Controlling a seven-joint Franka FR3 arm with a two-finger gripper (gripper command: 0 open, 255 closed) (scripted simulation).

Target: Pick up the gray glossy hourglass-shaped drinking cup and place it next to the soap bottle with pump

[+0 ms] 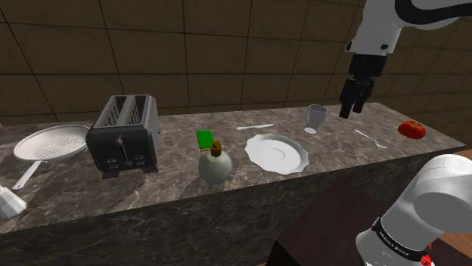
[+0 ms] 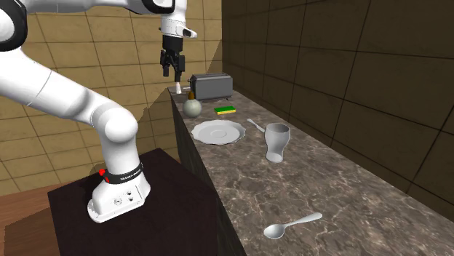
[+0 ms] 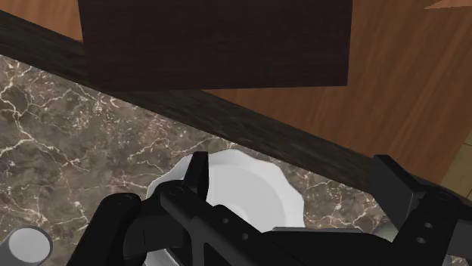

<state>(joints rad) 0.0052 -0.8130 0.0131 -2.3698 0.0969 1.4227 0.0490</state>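
One grey cup (image 1: 315, 119) is the thing to be moved, and nothing has hold of it yet. Reading the shoulder view from the left, the round soap bottle (image 1: 214, 164) with its pump stands toward the front of the worktop (image 1: 340, 151). A white plate (image 1: 277, 153) lies just to the bottle's right. The cup stands further right and nearer the wall, well apart from the bottle. The claw (image 1: 350, 111) hangs in the air above and to the right of the cup, its fingers spread wide with nothing between them.

I judge this to be the approach step. The next move calls for lowering the claw over the cup and closing across its narrow waist. The cup stands upright, with its long axis vertical and its mouth facing up.
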